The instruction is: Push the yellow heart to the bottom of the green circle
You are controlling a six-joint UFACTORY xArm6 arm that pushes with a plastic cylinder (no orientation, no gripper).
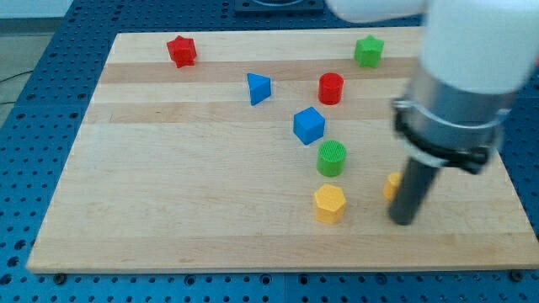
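Tip (403,220) touches the mostly hidden, probably yellow heart (392,185); no pincer exists. Heart may strike yellow hexagon (329,203) below green circle (332,157).

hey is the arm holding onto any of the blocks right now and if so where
Nothing is held; the arm ends in a bare rod that only pushes. My tip sits beside a yellow block that the rod largely hides; contact cannot be told.

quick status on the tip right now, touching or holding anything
My tip: no gripper, holds nothing; it sits against the right side of a mostly hidden yellow block, right of the yellow hexagon; contact cannot be told.
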